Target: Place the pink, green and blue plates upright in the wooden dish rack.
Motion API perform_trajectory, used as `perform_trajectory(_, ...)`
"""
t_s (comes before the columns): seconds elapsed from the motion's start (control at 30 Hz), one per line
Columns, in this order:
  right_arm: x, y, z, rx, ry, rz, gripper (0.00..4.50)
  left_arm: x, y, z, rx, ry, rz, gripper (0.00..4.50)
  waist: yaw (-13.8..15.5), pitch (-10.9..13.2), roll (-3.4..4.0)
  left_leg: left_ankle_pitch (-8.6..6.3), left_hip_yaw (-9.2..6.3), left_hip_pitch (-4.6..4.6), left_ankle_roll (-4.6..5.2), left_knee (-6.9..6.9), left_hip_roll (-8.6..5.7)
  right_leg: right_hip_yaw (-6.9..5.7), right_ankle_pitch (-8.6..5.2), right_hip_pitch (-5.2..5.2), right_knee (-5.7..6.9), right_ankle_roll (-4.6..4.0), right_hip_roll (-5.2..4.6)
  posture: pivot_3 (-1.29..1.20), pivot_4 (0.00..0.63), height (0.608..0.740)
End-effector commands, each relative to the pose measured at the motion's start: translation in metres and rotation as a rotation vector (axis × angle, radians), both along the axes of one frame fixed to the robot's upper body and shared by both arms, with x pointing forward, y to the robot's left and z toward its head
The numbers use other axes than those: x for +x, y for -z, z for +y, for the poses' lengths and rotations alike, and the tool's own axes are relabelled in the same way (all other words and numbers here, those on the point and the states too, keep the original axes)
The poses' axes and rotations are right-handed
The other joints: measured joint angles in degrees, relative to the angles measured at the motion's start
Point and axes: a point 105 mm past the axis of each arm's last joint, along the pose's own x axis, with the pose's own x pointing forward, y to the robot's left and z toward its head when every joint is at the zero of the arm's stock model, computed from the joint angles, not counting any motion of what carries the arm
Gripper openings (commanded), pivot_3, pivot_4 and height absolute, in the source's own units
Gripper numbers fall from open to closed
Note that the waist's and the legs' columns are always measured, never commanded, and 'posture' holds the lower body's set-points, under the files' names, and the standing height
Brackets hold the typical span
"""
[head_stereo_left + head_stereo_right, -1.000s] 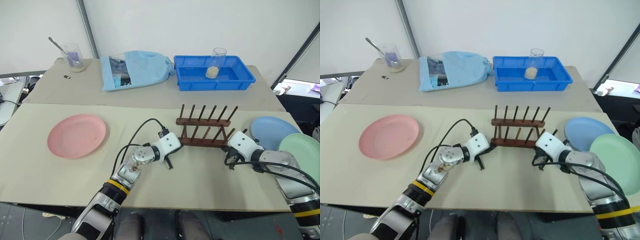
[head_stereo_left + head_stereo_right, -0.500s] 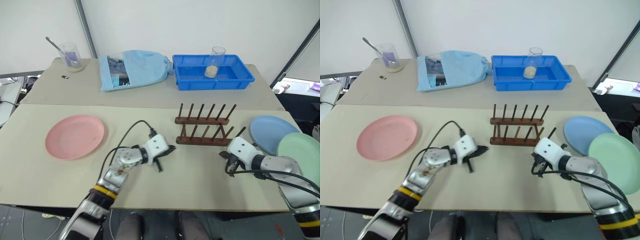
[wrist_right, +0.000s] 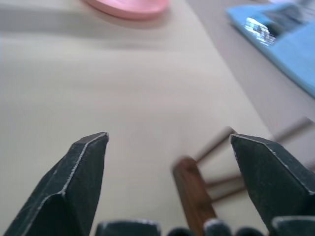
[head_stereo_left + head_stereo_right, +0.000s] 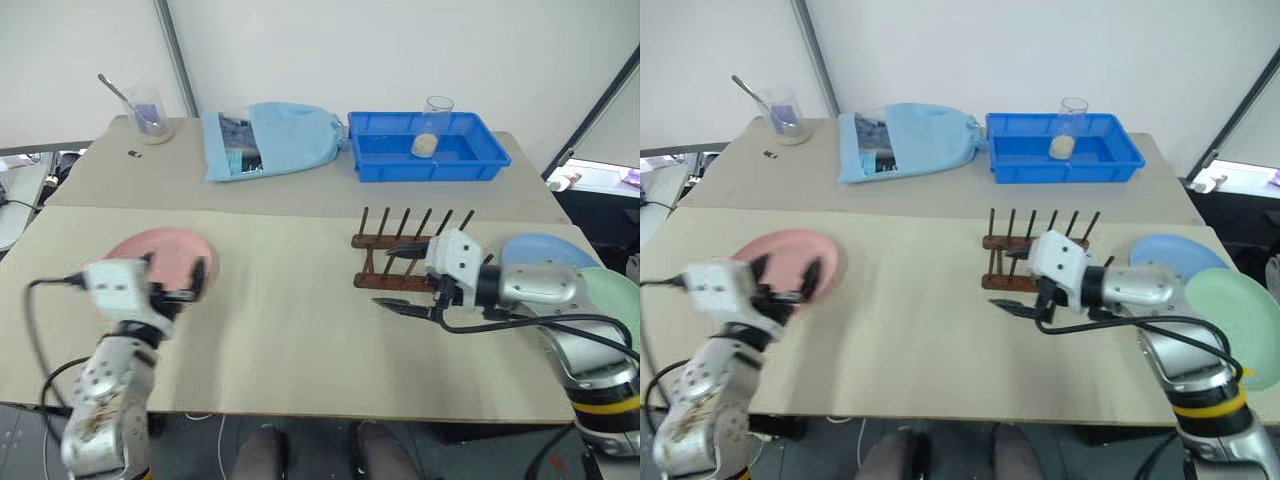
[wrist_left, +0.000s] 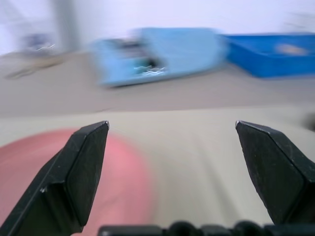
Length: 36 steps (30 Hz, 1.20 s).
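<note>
The pink plate lies flat at the table's left, its near edge covered by my left gripper. That gripper is open and points level over the plate, with nothing between its fingers. The wooden dish rack stands right of centre with no plates in it. My right gripper is open and points left, hovering just in front of the rack's left end. The blue plate and green plate lie flat at the far right, partly hidden behind my right arm.
At the back stand a deep-blue tray holding a glass cup, a light blue bag and a beaker with a spoon. Bare tabletop lies between the pink plate and the rack.
My left arm swung away from the rack to the pink plate and its gripper opened. My right gripper rose, moved left to the rack's left end and opened.
</note>
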Motion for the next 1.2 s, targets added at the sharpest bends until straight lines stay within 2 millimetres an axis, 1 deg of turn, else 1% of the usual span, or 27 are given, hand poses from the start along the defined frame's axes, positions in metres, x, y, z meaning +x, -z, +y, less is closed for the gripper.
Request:
perform_trajectory(0.03,0.002,-0.004,0.005,-0.016,-0.065,-0.029,4.27,-0.021,-0.005,0.025,-0.078,-0.167,-0.001,4.50,0.1,0.0,-0.01,0.00,0.01,-0.03,0.00,0.00,-0.02,0.00,0.04,0.00,-0.03,0.05,-0.01,0.00,0.150,0.740)
perform_trajectory(0.1,0.005,-0.004,0.009,-0.022,-0.089,-0.033,4.27,-0.029,0.003,0.036,-0.172,-0.258,0.016,4.50,0.1,0.0,-0.03,0.00,0.02,-0.06,0.00,0.01,-0.08,0.00,0.08,0.01,-0.07,-0.09,-0.06,0.00,0.150,0.740)
perform_trajectory(0.17,0.007,-0.005,0.016,-0.021,-0.123,-0.041,4.27,-0.032,0.015,0.046,-0.255,-0.328,0.050,4.50,0.1,0.0,-0.06,0.00,0.08,-0.06,-0.01,0.05,-0.07,0.01,0.05,0.02,-0.10,-0.19,-0.17,0.00,0.150,0.740)
perform_trajectory(0.23,0.005,-0.008,0.024,-0.020,-0.170,-0.042,4.27,-0.031,0.029,0.051,-0.323,-0.366,0.108,4.50,0.0,0.0,-0.12,0.00,0.10,-0.03,-0.02,0.09,-0.09,0.01,0.03,0.03,-0.09,-0.15,-0.12,0.00,0.150,0.740)
perform_trajectory(0.27,0.005,-0.010,0.026,-0.020,-0.190,-0.043,4.27,-0.030,0.036,0.050,-0.354,-0.370,0.140,4.50,-0.1,0.0,-0.12,0.00,0.09,-0.01,-0.02,0.09,-0.08,0.01,0.04,0.04,-0.08,-0.16,-0.08,0.00,0.150,0.740)
perform_trajectory(0.37,0.006,-0.014,0.032,-0.022,-0.223,-0.046,4.27,-0.020,0.048,0.041,-0.400,-0.339,0.210,4.50,-0.1,0.0,-0.13,0.00,0.08,0.04,-0.02,0.06,-0.02,0.01,0.01,0.03,-0.03,-0.22,0.00,0.00,0.150,0.740)
perform_trajectory(0.43,0.008,-0.017,0.035,-0.031,-0.235,-0.055,4.27,-0.011,0.054,0.040,-0.447,-0.338,0.236,4.50,0.0,0.0,-0.14,0.00,0.08,0.01,-0.02,0.03,-0.02,0.00,0.05,0.01,-0.03,-0.34,0.00,0.00,0.150,0.740)
perform_trajectory(0.47,0.009,-0.018,0.036,-0.034,-0.239,-0.059,4.27,-0.007,0.056,0.039,-0.460,-0.332,0.250,4.50,0.0,0.0,-0.15,0.00,0.07,0.00,-0.02,0.03,-0.02,0.00,0.18,0.00,-0.04,-0.54,0.01,0.00,0.150,0.740)
perform_trajectory(0.6,0.012,-0.024,0.041,-0.030,-0.247,-0.076,4.27,0.009,0.064,0.041,-0.506,-0.344,0.292,4.50,-0.1,0.0,-0.15,0.00,0.08,0.01,-0.02,0.02,-0.04,-0.01,0.25,0.01,-0.04,-0.64,0.00,0.00,0.150,0.740)
perform_trajectory(0.7,0.014,-0.026,0.044,-0.022,-0.244,-0.093,4.33,0.018,0.067,0.045,-0.522,-0.369,0.314,3.62,0.0,0.0,-0.14,0.00,0.08,0.02,-0.02,-0.01,-0.03,-0.01,0.29,-0.01,-0.01,-0.61,0.01,0.00,0.150,0.740)
perform_trajectory(0.83,0.018,-0.026,0.046,-0.013,-0.225,-0.123,4.33,0.026,0.068,0.045,-0.529,-0.369,0.321,1.73,0.1,0.0,-0.14,0.01,0.07,0.02,-0.03,-0.02,-0.05,-0.03,0.31,-0.01,-0.01,-0.61,0.00,0.00,0.150,0.740)
perform_trajectory(0.87,0.018,-0.026,0.046,-0.011,-0.222,-0.133,4.33,0.028,0.065,0.044,-0.522,-0.355,0.312,1.16,0.1,0.0,-0.14,0.02,0.07,0.02,-0.05,-0.02,-0.06,-0.03,0.31,-0.01,-0.01,-0.62,-0.02,0.00,0.150,0.740)
perform_trajectory(0.93,0.019,-0.029,0.048,-0.003,-0.218,-0.161,4.33,0.033,0.055,0.039,-0.500,-0.319,0.280,0.19,0.1,0.0,-0.14,0.03,0.08,-0.02,-0.08,-0.02,-0.06,-0.03,0.32,-0.01,-0.04,-0.63,-0.03,0.00,0.150,0.740)
perform_trajectory(0.97,0.020,-0.032,0.051,0.005,-0.216,-0.186,4.33,0.037,0.046,0.034,-0.471,-0.291,0.255,0.04,0.1,0.0,-0.14,0.02,0.08,-0.03,-0.09,-0.02,-0.07,-0.03,0.32,-0.01,-0.04,-0.63,-0.05,0.00,0.150,0.740)
perform_trajectory(1.07,0.023,-0.038,0.058,0.016,-0.206,-0.241,4.33,0.045,0.031,0.024,-0.429,-0.254,0.224,0.04,0.0,0.0,-0.14,0.02,0.12,-0.05,-0.09,-0.02,-0.08,-0.02,0.33,-0.03,-0.08,-0.63,-0.07,0.00,0.150,0.740)
perform_trajectory(1.13,0.023,-0.041,0.071,0.024,-0.207,-0.273,4.33,0.055,0.017,0.010,-0.428,-0.219,0.198,0.04,0.0,0.0,-0.15,0.02,0.11,-0.09,-0.09,-0.02,-0.07,-0.02,0.41,-0.07,-0.07,-0.53,-0.06,0.00,0.150,0.740)
perform_trajectory(1.17,0.025,-0.041,0.083,0.012,-0.207,-0.303,4.33,0.065,0.006,-0.004,-0.425,-0.175,0.174,0.04,0.0,0.0,-0.15,0.02,0.09,-0.09,-0.09,-0.02,-0.06,-0.03,0.49,-0.08,-0.06,-0.43,-0.04,0.00,0.150,0.740)
perform_trajectory(1.2,0.026,-0.041,0.090,0.002,-0.206,-0.326,4.33,0.071,-0.003,-0.014,-0.422,-0.145,0.159,0.04,0.0,0.0,-0.16,0.03,0.09,-0.09,-0.09,-0.02,-0.05,-0.03,0.54,-0.09,-0.06,-0.38,-0.03,0.00,0.150,0.740)
